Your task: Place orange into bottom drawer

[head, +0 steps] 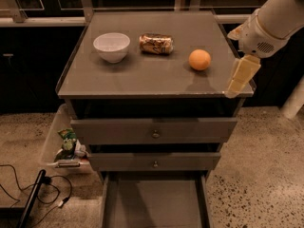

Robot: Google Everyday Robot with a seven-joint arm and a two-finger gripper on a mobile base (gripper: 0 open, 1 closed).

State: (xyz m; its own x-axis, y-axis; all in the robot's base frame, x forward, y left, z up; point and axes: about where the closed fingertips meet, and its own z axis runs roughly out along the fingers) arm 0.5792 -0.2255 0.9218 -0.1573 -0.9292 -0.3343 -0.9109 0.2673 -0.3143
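Observation:
The orange [199,60] sits on the grey cabinet top [142,75], right of centre. The bottom drawer [154,198] is pulled out at the lower edge of the camera view, with a bare grey floor. My gripper [240,77] hangs from the white arm at the top right, over the cabinet top's right front corner. It is to the right of the orange and apart from it.
A white bowl [112,46] and a crushed gold-brown can [156,43] lie on the cabinet top left of the orange. The two upper drawers [154,132] are closed. A clear bin with packets [64,144] and cables [28,184] are on the floor at left.

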